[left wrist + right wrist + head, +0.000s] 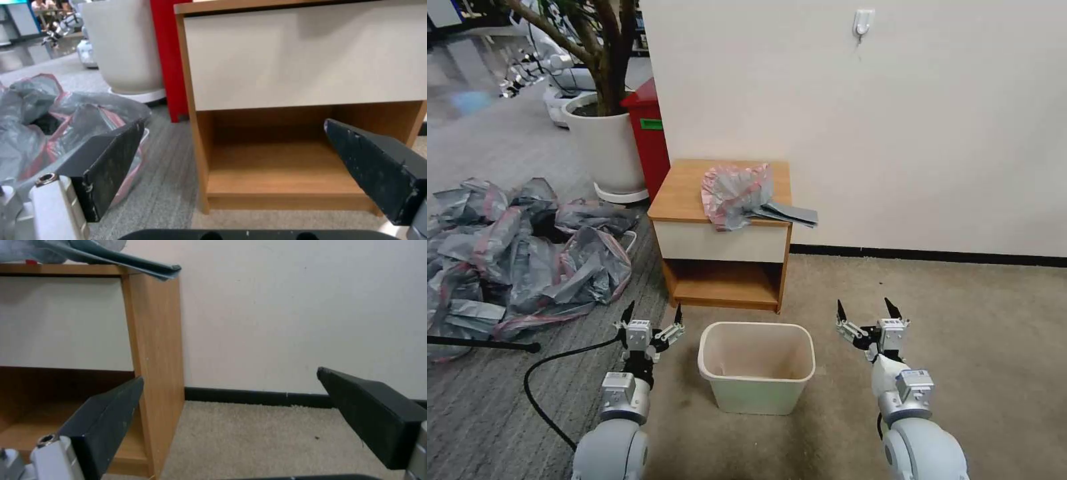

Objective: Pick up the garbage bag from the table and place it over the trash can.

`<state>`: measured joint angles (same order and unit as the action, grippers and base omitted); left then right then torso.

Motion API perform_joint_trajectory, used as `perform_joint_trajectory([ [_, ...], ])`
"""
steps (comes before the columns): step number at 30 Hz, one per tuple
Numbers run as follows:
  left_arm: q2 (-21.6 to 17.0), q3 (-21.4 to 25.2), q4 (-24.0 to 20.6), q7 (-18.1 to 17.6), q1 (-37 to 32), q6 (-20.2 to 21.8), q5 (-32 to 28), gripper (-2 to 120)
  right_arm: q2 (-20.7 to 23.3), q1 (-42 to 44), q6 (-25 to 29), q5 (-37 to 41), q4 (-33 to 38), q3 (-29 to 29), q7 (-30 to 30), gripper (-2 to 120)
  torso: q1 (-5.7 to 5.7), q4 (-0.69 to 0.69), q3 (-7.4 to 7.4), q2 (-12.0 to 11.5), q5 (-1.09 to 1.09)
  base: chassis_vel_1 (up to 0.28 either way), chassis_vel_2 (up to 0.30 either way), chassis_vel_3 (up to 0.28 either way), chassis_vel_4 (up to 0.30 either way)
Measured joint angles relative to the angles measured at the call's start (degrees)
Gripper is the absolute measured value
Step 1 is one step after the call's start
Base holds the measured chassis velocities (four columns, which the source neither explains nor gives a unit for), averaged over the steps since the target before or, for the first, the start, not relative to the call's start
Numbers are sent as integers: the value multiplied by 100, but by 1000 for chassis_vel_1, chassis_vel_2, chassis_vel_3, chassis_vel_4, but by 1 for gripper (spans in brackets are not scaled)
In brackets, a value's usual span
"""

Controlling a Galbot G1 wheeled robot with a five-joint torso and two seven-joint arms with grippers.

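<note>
**A:** Where was the garbage bag (738, 195) at that moment?

**B:** On the table (684, 193), bunched up on the right half of the top. A flat grey folded part of it stuck out past the table's right front corner, so its long axis ran roughly left to right, tailing off toward the robot's right.

**A:** And the arms?

**B:** Both were low, well short of the bag. The left gripper (651, 315) hung just left of the trash can (756, 367), the right gripper (868, 311) to the can's right. The jaws on each stood wide apart, holding nothing. The wrist views confirmed it: the left gripper (231, 163) faced the open shelf under the drawer, and the right gripper (229, 413) faced the table's right side panel and the wall (302, 313).

**A:** So which way did the bag lie from them?

**B:** Up and ahead of both, and between them. I'd judge the right arm the better placed, since the overhanging grey tail (129, 263) sat above and just inward of it, while the left would have to cross more of the table.

**A:** The can?

**B:** On the floor in front of the table, mouth up, unlined. The heap of bags (514, 253) lay off to the left, untouched.
</note>
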<state>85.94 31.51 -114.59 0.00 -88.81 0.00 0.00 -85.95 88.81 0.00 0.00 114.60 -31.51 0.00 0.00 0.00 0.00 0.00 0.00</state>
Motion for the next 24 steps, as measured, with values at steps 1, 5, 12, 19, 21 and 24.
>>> perform_joint_trajectory([
  [1,0,0,0,0,0,0,0,100,0,0,0,0,0,0,0,100,0,0,0,0,0,0,0,0,0],
  [5,0,0,0,0,0,0,0,100,0,0,0,0,0,0,0,100,0,0,0,0,0,0,0,0,0],
  [12,0,0,0,0,0,0,0,100,0,0,0,0,0,0,0,100,0,0,0,0,0,0,0,0,0],
  [19,-282,206,-865,-251,-584,-72,-725,100,39,340,69,285,866,-133,70,100,0,-2,-1,1,-4,0,0,0,0],
  [21,-374,266,-1148,-335,-775,-105,-967,100,114,376,72,393,974,-132,95,100,-1,1,0,0,0,0,0,0,0],
  [24,-492,313,-1419,-425,-978,-181,-1296,100,366,435,176,723,1249,-152,161,100,-1,1,-1,1,1,0,0,0,0],
])
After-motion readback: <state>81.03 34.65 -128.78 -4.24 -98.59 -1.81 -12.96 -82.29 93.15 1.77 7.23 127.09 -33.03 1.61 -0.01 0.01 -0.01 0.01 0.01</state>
